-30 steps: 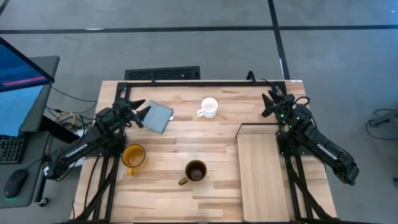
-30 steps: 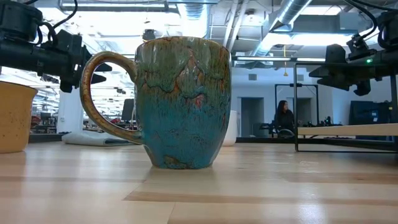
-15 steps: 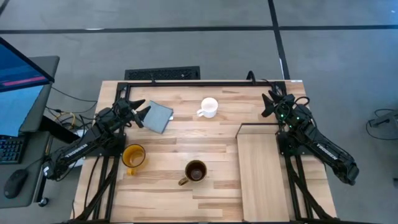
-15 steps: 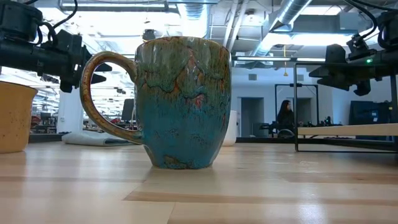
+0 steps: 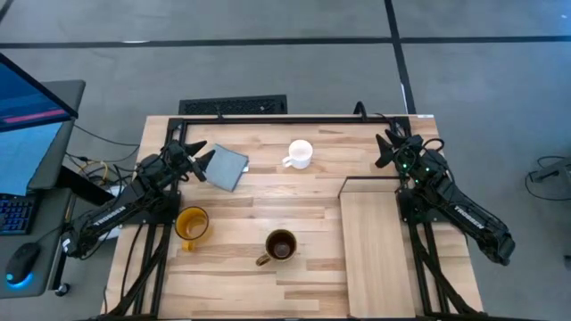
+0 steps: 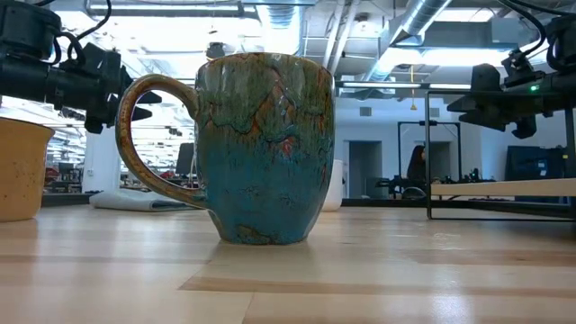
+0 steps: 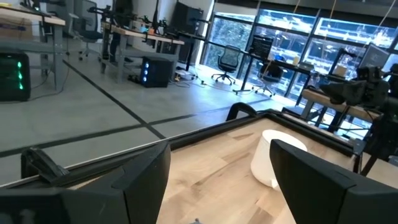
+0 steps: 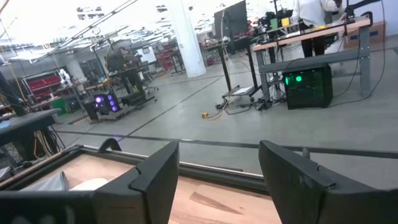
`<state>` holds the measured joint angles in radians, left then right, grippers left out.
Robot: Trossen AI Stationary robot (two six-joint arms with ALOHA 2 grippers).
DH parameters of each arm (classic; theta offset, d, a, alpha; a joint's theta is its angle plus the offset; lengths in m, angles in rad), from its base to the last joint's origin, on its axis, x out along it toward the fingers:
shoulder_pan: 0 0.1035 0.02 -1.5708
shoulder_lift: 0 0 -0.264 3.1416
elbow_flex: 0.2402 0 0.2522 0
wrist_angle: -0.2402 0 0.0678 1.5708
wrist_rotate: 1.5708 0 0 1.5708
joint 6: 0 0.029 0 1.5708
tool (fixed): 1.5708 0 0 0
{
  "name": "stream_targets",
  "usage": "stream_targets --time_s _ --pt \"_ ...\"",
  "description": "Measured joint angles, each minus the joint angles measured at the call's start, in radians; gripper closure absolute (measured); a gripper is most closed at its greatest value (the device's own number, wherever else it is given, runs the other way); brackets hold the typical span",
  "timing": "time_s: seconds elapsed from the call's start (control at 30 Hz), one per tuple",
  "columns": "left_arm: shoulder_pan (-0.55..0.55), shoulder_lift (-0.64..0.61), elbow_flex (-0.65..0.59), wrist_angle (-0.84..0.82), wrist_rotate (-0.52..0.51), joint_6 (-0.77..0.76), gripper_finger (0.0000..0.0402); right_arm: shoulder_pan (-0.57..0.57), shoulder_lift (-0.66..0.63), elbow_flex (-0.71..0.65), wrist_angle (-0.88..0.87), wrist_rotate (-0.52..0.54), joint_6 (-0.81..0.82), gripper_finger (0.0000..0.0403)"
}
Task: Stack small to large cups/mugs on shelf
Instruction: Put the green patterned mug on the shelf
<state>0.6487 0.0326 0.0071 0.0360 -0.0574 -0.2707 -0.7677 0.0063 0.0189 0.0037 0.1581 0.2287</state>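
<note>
High view shows three mugs on the counter point(image 5: 232, 276), none yet on the shelf point(image 5: 375, 245): white mug point(image 5: 299, 154) near the far edge, yellow-orange mug point(image 5: 191, 224) toward the left, dark brown mug point(image 5: 281, 245) near the middle front. Shows also the grey-blue cloth point(image 5: 227, 167) lying just beside the left gripper point(image 5: 198, 160), whose fingers point(image 7: 140, 177) stand wide apart and hold nothing. Right gripper point(image 5: 385, 148) waits above the shelf's far end, fingers point(image 8: 155, 174) likewise spread and empty.

Judged as the very start: no mug grasped, no stack begun. Best to begin with the largest mug as the base on the shelf, then nest the next, leaving the white one for last as the smallest. Worth approaching each mug from above, one finger inside the rim and one outside, away from the handle, so the mug hangs level. Worth choosing by reach: left arm for the yellow-orange mug, right arm for whatever lies nearer the shelf. Should lower each mug straight down and release only once seated, lest a tilted rim catch and topple the stack. Should steer clear of the cloth.
</note>
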Motion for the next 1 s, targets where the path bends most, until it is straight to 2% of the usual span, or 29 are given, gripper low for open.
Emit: stream_targets --time_s 0.1,0.43,0.67,1.0 --pt "0.000 0.000 0.000 0.003 -0.009 -0.017 0.0134 0.000 0.000 0.000 0.003 0.000 0.000 0.0159" --pt "0.000 0.000 0.000 0.024 -0.141 -0.022 0.0134 0.000 0.000 0.000 0.003 0.004 0.000 0.0159" --pt "0.000 0.000 0.000 0.024 -0.133 -0.090 0.0134 0.000 0.000 0.000 0.003 0.006 0.000 0.0159" --pt "0.000 0.000 0.000 0.023 -0.123 -0.090 0.0134 0.000 0.000 0.000 0.005 0.036 0.010 0.0159"
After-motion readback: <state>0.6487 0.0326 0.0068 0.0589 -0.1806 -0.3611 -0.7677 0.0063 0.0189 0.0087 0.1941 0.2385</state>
